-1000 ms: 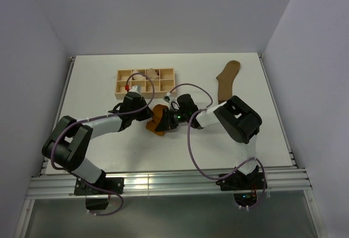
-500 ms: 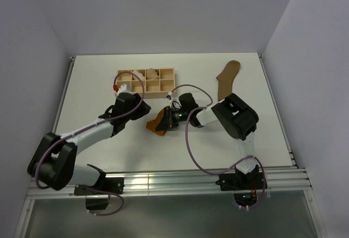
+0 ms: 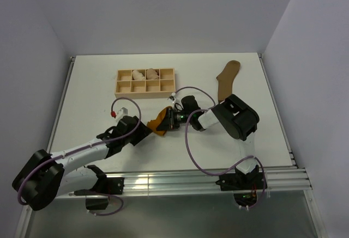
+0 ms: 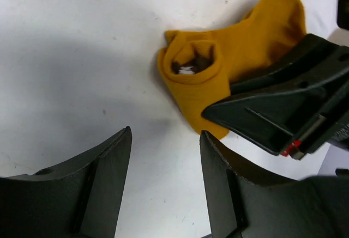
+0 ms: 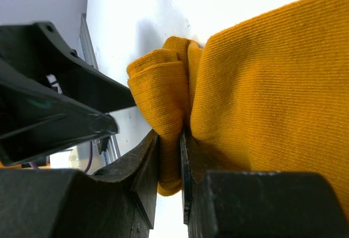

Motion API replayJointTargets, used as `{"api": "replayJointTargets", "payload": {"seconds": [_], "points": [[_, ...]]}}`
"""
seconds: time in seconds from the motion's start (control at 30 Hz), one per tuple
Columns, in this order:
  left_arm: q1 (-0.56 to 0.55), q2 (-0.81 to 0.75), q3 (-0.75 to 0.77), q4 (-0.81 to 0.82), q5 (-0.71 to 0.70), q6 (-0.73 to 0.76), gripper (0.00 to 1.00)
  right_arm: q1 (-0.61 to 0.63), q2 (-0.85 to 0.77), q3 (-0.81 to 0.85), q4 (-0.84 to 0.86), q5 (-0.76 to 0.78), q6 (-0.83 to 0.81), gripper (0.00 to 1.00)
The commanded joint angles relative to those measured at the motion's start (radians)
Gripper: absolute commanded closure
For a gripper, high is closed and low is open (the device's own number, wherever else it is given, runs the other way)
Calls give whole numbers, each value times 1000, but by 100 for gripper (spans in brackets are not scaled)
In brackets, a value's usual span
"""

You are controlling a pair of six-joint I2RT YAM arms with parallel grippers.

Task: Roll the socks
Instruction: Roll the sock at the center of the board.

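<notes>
2 hands near 1 sock. Right hand [image 5: 169,159] is almost shut, pinching a thin fold of the mustard sock [image 5: 262,85] at the edge of the roll. Left hand [image 4: 165,137] is about half open with nothing in it, just beside the rolled end and not touching it.

The mustard sock is partly rolled: the left wrist view shows an open tube end with white-and-brown stripe inside. It looks to lie on the desk [image 3: 92,85] mid-way, between the 2 hands.

The olive-brown sock [image 3: 224,79] is flat and unrolled, well apart at the far right. A wooden tray [image 3: 117,88] sits at the far side with pale bundles [image 3: 144,75] in its back row.

Handling, as a judgement: soft, light, limp knit, not slippery or fragile, likely to unroll if released. Best hold is across the thick rolled end, through all layers, not 1 loose layer.
</notes>
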Motion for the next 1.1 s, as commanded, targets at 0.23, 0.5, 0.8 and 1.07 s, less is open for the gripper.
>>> {"api": "replayJointTargets", "payload": {"seconds": [0.23, 0.5, 0.8, 1.07], "points": [[-37, 99, 11, 161, -111, -120, 42, -1, 61, -63, -198, 114, -33, 97], [-38, 176, 22, 225, -158, -126, 43, -1, 73, -69, -195, 118, -10, 97], [-38, 148, -18, 325, -156, -115, 43, -3, 87, -72, -181, 108, 33, 97], [-38, 208, -9, 323, -129, -114, 43, -3, 87, -87, -159, 103, 74, 97]]}}
